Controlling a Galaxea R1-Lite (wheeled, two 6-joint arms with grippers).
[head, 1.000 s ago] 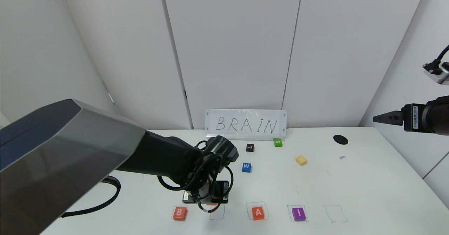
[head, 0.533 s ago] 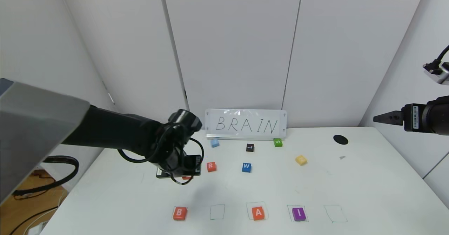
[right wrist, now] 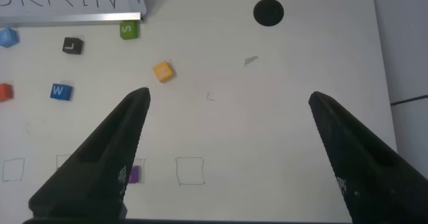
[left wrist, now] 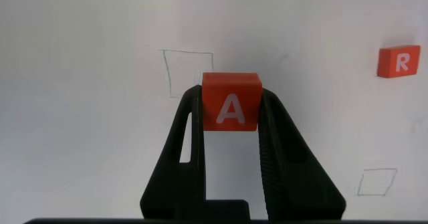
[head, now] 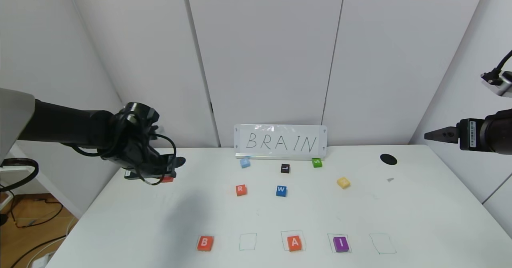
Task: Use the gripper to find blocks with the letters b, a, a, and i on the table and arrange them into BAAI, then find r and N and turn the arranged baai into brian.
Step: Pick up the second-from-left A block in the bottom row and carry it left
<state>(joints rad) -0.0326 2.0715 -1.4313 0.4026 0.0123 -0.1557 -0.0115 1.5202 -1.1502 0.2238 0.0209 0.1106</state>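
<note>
My left gripper (head: 170, 171) is shut on an orange-red A tile (left wrist: 231, 101) and holds it above the table's far left; the left wrist view shows the tile pinched between both fingers (left wrist: 231, 110). In the front row lie the orange-red B (head: 205, 243), another A (head: 295, 243) and the purple I (head: 341, 244). The pen square (head: 248, 241) between B and A is empty. The orange-red R (head: 240, 189) lies mid-table and shows in the left wrist view (left wrist: 399, 61). The yellow N (head: 343, 182) lies at the right back. My right gripper (right wrist: 229, 98) is open, parked high at the right.
A BRAIN sign (head: 280, 141) stands at the back of the white table (head: 420, 212). Blue W (head: 281, 191), black L (head: 285, 168), green S (head: 317, 162) and a light blue tile (head: 245, 163) lie before it. A black hole (head: 388, 159) is back right. A pen square (head: 383, 243) lies right of I.
My left arm has swung from the front row's second square back and to the left, carrying the A tile. R and the light blue tile came into view. The right arm has not moved.
</note>
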